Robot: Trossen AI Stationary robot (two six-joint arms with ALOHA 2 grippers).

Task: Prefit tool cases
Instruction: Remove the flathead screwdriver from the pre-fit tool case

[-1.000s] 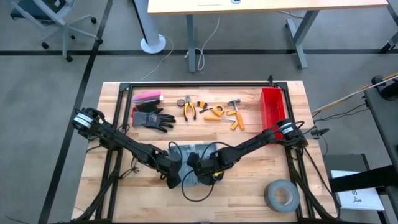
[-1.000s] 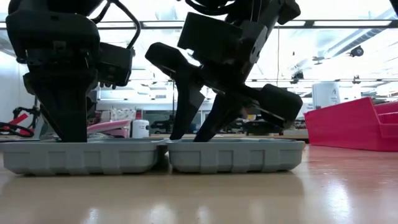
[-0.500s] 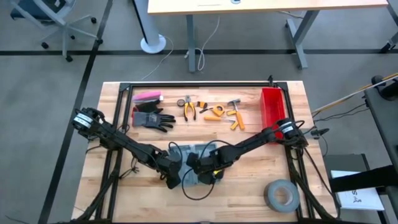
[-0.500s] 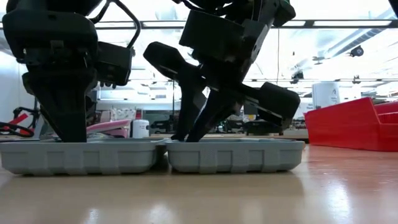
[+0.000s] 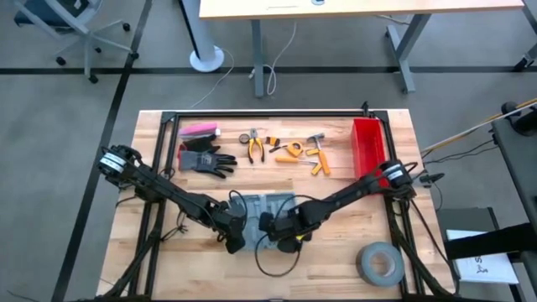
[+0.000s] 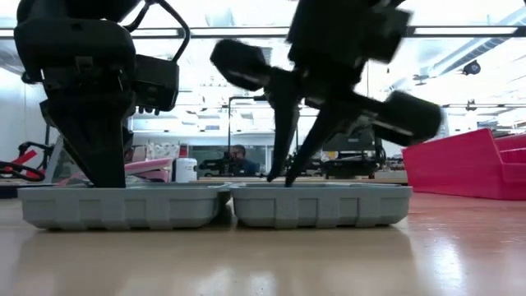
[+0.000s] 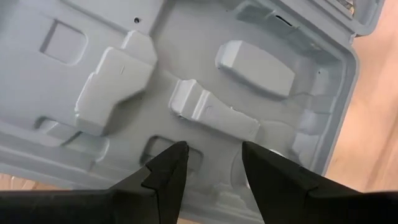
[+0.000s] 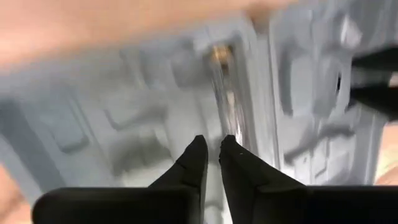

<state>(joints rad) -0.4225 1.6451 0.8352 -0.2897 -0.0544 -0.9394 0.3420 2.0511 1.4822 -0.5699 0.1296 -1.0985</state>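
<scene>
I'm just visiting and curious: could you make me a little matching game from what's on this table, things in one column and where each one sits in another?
Things:
1. tool case
2. red bin
3. grey tape roll
4. black glove

Places:
A. near edge of the table, on the right arm's side
B. lying open in the middle, under both arms
C. far side, beside the pink thing
D. far right, standing lengthwise along the frame

Pairs: 1-B, 2-D, 3-A, 4-C
</scene>
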